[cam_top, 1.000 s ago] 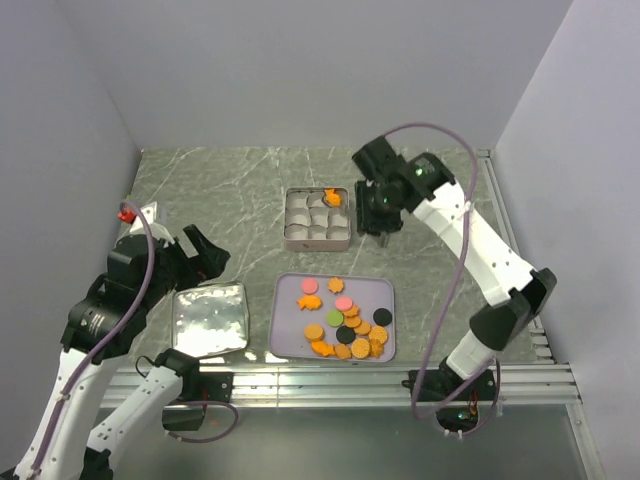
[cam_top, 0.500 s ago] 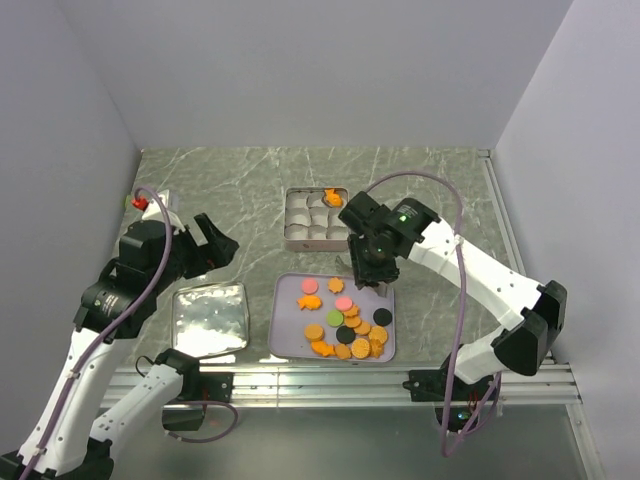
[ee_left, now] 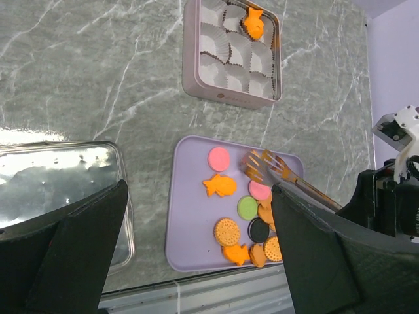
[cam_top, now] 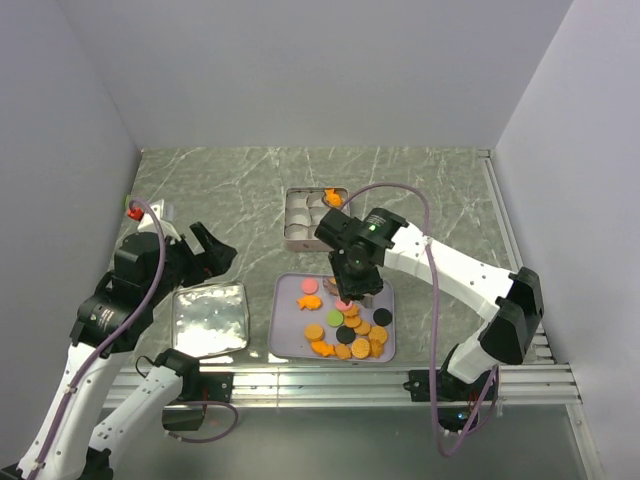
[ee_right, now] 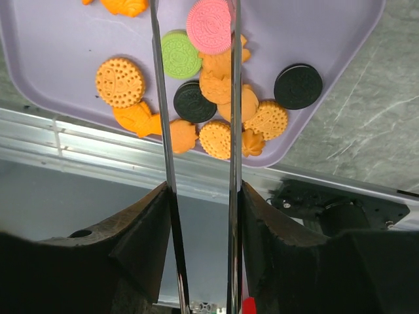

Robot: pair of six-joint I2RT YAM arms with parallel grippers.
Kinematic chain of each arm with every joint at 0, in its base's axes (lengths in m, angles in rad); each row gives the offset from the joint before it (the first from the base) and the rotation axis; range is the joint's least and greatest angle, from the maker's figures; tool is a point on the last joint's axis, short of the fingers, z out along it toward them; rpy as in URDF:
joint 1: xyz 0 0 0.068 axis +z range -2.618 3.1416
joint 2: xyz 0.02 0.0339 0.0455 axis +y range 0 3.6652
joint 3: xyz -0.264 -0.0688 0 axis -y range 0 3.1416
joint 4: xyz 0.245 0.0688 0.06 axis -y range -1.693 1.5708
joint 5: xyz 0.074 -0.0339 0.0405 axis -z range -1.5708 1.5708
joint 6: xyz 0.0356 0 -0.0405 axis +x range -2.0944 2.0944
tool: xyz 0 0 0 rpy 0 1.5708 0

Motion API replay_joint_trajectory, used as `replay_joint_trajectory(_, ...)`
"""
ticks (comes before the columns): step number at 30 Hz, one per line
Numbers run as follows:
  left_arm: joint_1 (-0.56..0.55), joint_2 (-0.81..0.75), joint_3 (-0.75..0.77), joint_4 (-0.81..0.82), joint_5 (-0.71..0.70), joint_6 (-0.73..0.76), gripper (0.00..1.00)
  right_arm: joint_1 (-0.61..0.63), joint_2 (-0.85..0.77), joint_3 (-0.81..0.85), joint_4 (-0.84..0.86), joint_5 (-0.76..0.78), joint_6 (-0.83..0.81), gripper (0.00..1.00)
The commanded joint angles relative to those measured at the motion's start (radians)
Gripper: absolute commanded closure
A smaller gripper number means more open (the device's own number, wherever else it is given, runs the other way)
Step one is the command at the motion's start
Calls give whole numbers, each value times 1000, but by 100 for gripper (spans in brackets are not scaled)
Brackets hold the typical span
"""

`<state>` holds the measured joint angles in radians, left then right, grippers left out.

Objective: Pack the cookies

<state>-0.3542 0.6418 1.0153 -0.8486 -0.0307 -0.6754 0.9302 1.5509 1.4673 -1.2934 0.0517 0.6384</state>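
Closest to the arms' bases, the left end effector hangs over the desk with its fingers spread wide and nothing in them. A shiny metal lid lies flat right under it.

Beside the lid is the purple tray, and that's where nearly all the cookies are. Most are piled toward its near right corner, with a pink round and an orange fish lying loose further up.

The right end effector is clamped on a pair of tongs pointing down over the tray. The blades are apart, and a pink cookie lies between them in the wrist view. Can't tell if the tips are touching anything.

Farther back is the square tin full of white paper cups. One orange fish cookie sits in the far right corner cup.
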Motion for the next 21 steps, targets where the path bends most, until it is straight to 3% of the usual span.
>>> replay_joint_trajectory(1,-3,-11,-11,13,-5,-16,2,13,12,27,-21,39,-5,49)
replay_joint_trajectory(17,-3,5,-27,40,0,-12,3,25,51,44,-32,57,-20,48)
replay_joint_trajectory(21,-3,15,-26,48,-3,-7,3,28,64,56,-29,54,-20,52)
